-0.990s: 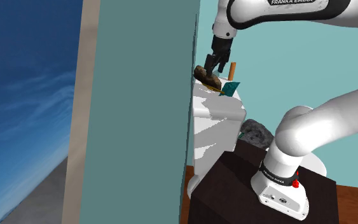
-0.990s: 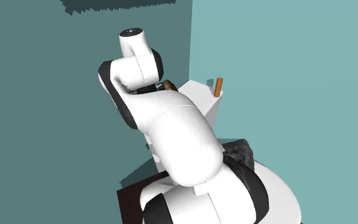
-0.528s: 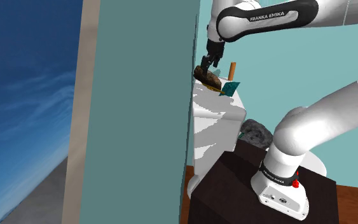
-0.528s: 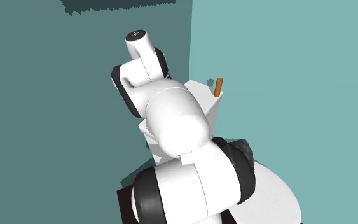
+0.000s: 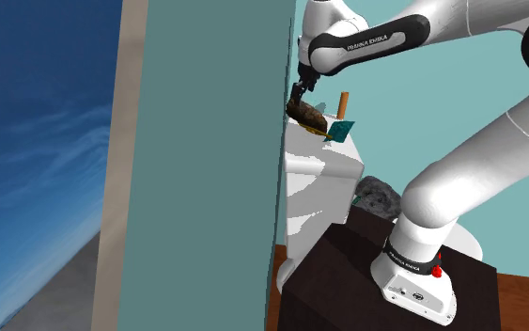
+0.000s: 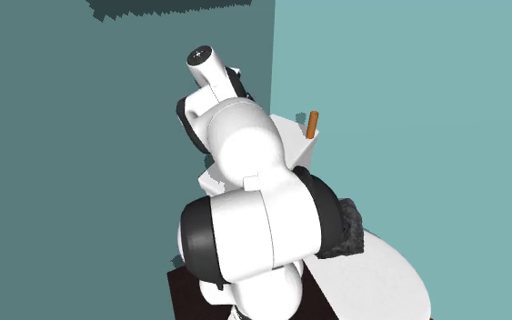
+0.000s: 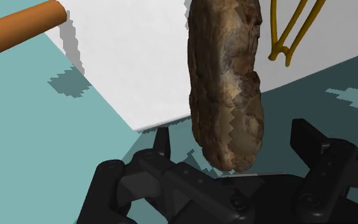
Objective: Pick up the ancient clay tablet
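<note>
Tablet: the clay tablet (image 5: 307, 115) is a brown, rough, lumpy slab lying on top of a white block (image 5: 320, 174), at the top's edge beside the teal wall panel (image 5: 206, 169).
Tablet, wrist view: the slab (image 7: 228, 83) runs lengthwise away from the end effector. Its near end reaches past the edge of the block's white top (image 7: 139, 63).
End effector: the black end effector (image 5: 297, 98) hangs just above the tablet, at about 11 o'clock from it in the shoulder view.
Fingers: in the wrist view the end effector (image 7: 233, 133) is spread wide, one finger (image 7: 163, 141) on each side of the tablet's near end. There is a gap on both sides, so neither finger touches the slab.
Orange cylinder: a short cylinder (image 5: 343, 102) stands upright on the block, at about 2 o'clock from the tablet in the shoulder view. It also appears in the second exterior view (image 6: 312, 125) and the wrist view (image 7: 21, 28).
Teal card: a small flat teal piece (image 5: 342, 130) sits at about 4 o'clock from the tablet, near the block's right edge.
Yellow wire: a thin yellow wire shape (image 7: 292, 32) lies on the white top just beside the tablet.
Grey rock: a dark grey lump (image 5: 377, 195) lies lower down, at about 4 o'clock from the block.
Arm: the white arm (image 5: 459, 179) rises from the dark stand (image 5: 347, 282) and bends over to about 10 o'clock. In the second exterior view the arm (image 6: 245, 227) hides the tablet.
</note>
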